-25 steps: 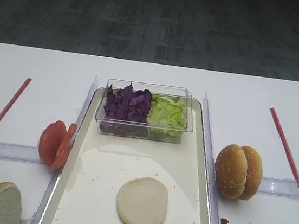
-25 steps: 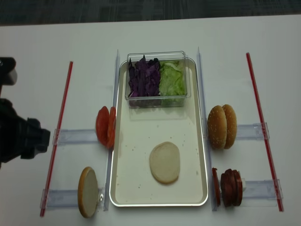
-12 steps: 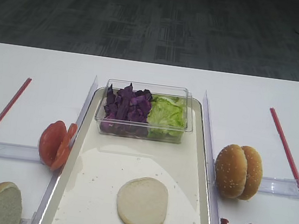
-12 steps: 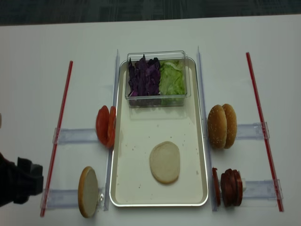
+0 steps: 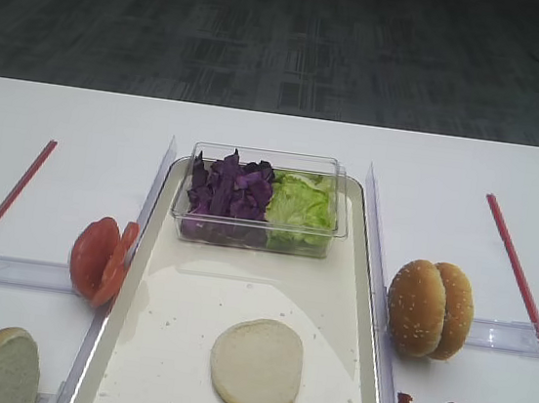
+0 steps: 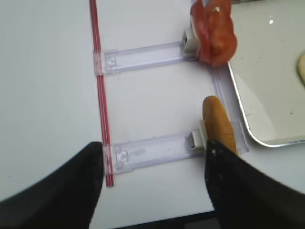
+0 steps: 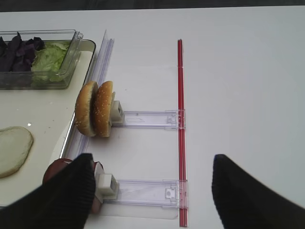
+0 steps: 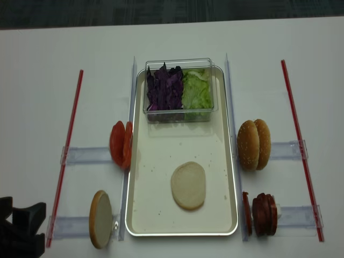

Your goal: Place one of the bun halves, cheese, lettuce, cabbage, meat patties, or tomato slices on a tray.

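Note:
A flat cream bun half [image 8: 188, 185] lies on the tray [image 8: 141, 215], near its front. A second bun half [image 6: 218, 121] stands on edge in a clear holder left of the tray, with tomato slices [image 8: 121, 145] in the holder behind it. Purple cabbage [image 8: 164, 88] and green lettuce [image 8: 196, 90] fill a clear tub at the tray's far end. Meat patties [image 8: 262, 214] stand right of the tray. No cheese shows. My left gripper [image 6: 155, 186] is open and empty over the table's near-left corner. My right gripper [image 7: 150, 191] is open and empty beside the patties.
Two sesame bun tops [image 8: 255, 144] stand in a holder right of the tray. Red strips [image 8: 69, 145] [image 8: 298, 140] run along the table on both sides. Clear plastic rails [image 8: 131, 97] flank the tray. The table's front edge lies just under the left gripper.
The left arm has drawn back from the table's left side toward the near-left corner. The bun half on the tray and the other food stay put.

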{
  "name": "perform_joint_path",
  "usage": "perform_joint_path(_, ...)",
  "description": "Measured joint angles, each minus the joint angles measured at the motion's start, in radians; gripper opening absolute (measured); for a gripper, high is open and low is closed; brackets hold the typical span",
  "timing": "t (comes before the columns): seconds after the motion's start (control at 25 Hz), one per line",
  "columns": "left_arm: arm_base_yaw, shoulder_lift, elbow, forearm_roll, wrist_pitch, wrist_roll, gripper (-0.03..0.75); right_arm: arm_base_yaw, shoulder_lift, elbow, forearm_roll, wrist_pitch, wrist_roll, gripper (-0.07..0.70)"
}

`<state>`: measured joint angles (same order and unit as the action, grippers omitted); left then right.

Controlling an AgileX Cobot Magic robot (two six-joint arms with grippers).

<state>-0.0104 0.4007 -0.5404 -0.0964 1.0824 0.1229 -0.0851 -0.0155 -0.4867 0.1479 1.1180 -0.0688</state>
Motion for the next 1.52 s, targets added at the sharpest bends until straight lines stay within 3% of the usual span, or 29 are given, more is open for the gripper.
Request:
perform_joint_path(0.24,-0.049,-0.076,0.000,0.022,-0.004,0.000,0.436,0.000,0.000,0.000,0.000,0.000,0.000,0.536)
perform_joint_path(0.72,-0.049,-0.171,0.020,0.022,-0.006,0.000,0.436,0.000,0.000,0.000,0.000,0.000,0.000,0.536)
perform_joint_path(1.08,-0.049,-0.398,0.020,0.022,-0.006,-0.021,0.436,0.000,0.000,0.000,0.000,0.000,0.000,0.536)
perform_joint_path(1.52,-0.049,-0.418,0.020,0.022,0.004,-0.034,0.436,0.000,0.000,0.000,0.000,0.000,0.002,0.536)
